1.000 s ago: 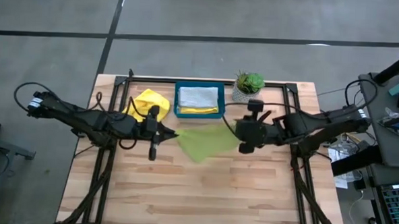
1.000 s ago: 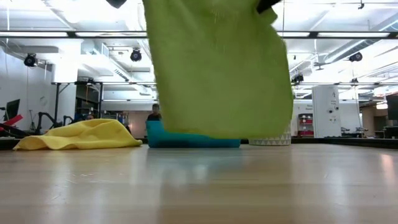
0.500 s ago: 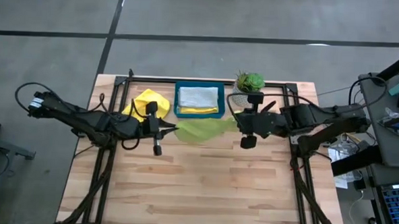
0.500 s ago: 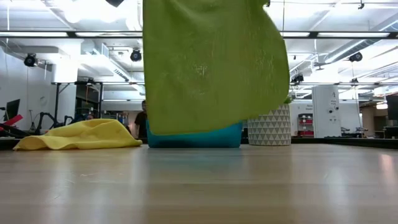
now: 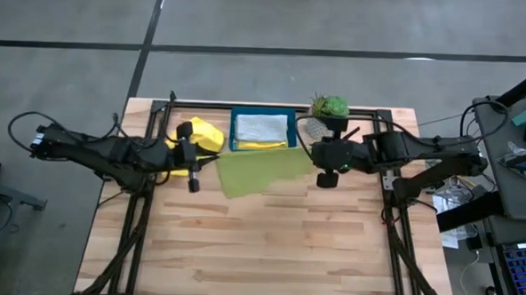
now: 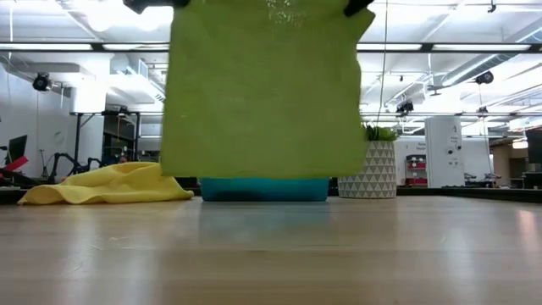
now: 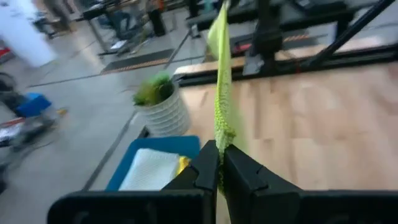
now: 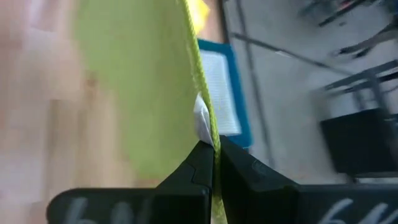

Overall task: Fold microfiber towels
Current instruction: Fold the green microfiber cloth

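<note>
Both hands are pinched shut on the top corners of the lime green towel (image 5: 264, 172), which hangs as a flat sheet between them. The left hand (image 5: 194, 158) holds the corner at the towel's 9 o'clock, the right hand (image 5: 320, 159) the corner at its 3 o'clock, so the held edge runs straight across the bench (image 5: 267, 254) from one hand to the other. In the low view the towel's lower edge hangs level and clear of the wood, in front of the teal tray (image 6: 264, 190).

Each arm reaches in from its own side of the bench, forearms nearly level, wrists turned so the fingers meet on the cloth edge-on; the left wrist view shows the towel as a thin line rising from between the closed fingers (image 7: 208, 169), the right wrist view as a broad sheet spreading left of the held edge. Neither hand is nearer than the other: the towel sits midway. The next move, as I judge it, turns on lowering that free edge onto open wood toward 6 o'clock.

A yellow towel (image 5: 201, 134) lies crumpled at the left hand's 12 o'clock. Folded towels (image 5: 262, 130) rest in the tray, and a potted plant (image 5: 327, 110) stands beside it at 3 o'clock.
</note>
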### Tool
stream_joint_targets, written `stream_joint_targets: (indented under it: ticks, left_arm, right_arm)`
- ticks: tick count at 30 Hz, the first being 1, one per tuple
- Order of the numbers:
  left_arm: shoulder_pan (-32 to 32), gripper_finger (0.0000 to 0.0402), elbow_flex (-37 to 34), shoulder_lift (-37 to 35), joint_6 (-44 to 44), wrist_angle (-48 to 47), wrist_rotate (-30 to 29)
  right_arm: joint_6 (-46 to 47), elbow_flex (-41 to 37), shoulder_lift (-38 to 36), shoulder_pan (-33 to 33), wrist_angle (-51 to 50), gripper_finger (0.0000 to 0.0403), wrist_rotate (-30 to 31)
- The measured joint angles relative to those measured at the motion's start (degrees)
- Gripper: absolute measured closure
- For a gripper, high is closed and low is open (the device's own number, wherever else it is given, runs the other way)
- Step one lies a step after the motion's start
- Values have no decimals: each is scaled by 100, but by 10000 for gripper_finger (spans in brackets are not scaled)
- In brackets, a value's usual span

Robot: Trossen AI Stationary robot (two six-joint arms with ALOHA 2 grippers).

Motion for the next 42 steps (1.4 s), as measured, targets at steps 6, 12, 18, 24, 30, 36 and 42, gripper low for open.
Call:
stream_joint_targets:
  ticks: [6, 12, 18, 24, 30, 36, 42]
  left_arm:
    - [-265, 401, -74, 11, -133, -52, 1060]
    - [-999, 401, -404, 539, -1034, -52, 1120]
    - [-1872, 401, -484, 1556, -2392, 381, 1142]
    - [-2443, 401, -447, 2835, -3469, 1498, 1643]
    - [-2685, 401, -295, 3848, -4092, 2207, 1943]
    - [-2573, 401, -334, 4155, -4150, 2157, 1959]
    - [-2396, 401, -439, 4114, -4373, 1445, 1741]
  right_arm:
    - [755, -247, 0, 299, -59, 394, -756]
    - [1717, -1092, 0, 982, 296, 394, -1106]
    - [2598, -2238, 4, 1686, 1728, 394, -2195]
    - [3417, -3152, 150, 2018, 3439, 394, -3235]
    - [4108, -3591, 720, 2065, 4308, 394, -4283]
    - [4127, -3625, 1346, 1867, 4060, 394, -4262]
    - [3795, -3467, 1450, 1498, 3479, 394, -3839]
